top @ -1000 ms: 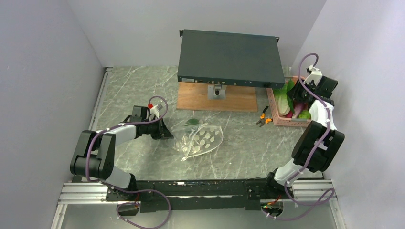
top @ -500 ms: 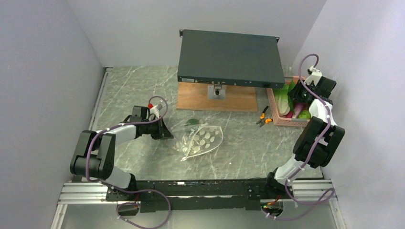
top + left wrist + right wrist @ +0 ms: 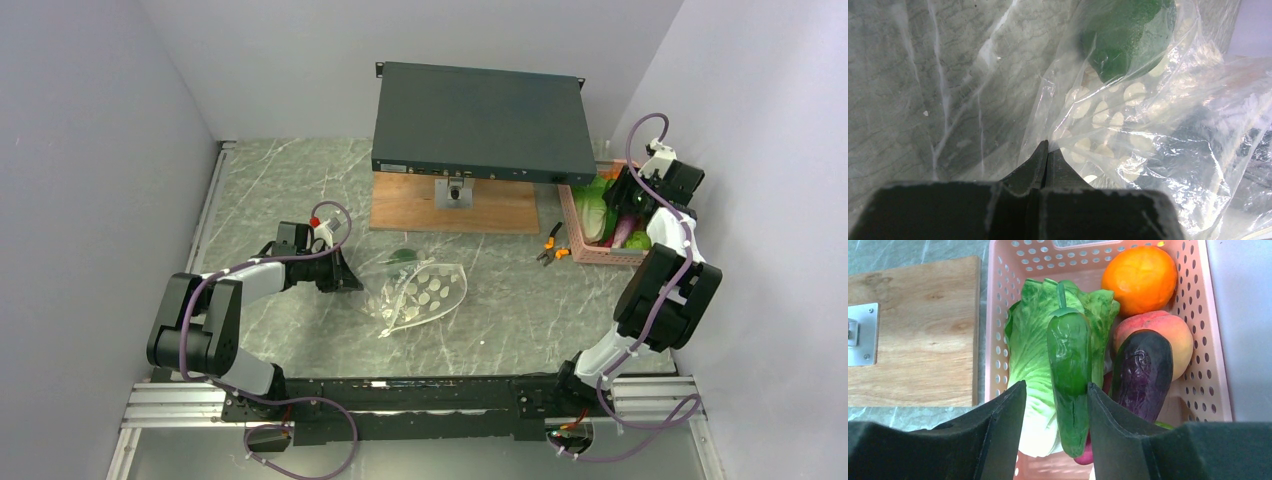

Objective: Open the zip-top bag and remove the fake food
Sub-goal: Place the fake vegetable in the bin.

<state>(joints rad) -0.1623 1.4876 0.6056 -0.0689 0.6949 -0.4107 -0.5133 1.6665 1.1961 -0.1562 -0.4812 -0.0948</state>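
The left gripper [image 3: 1047, 150] has its jaws pressed together on a fold at the edge of the clear, floppy zip-top bag [image 3: 1148, 150] printed with white oval dots. The bag lies flat on the grey marbled table [image 3: 300, 190] near the middle, just right of that gripper [image 3: 350, 283]. A dark green fake food piece [image 3: 1128, 35] shows through the plastic at the bag's far end. The right gripper [image 3: 1055, 385] hangs over the pink perforated plastic basket [image 3: 993, 330] at the table's right edge. Its jaws are apart on either side of a glossy green plastic pepper [image 3: 1069, 355], with a gap at the left finger. The pepper lies on a leafy green plastic lettuce [image 3: 1030, 350] inside the basket. Beside them are a dark purple eggplant [image 3: 1143, 372], a pink-red peach [image 3: 1168, 330] and an orange ball [image 3: 1139, 272]. Left of the basket lie orange-handled pliers [image 3: 550, 250] and a wooden board [image 3: 913, 330], which sits under a dark flat metal box [image 3: 480, 120].
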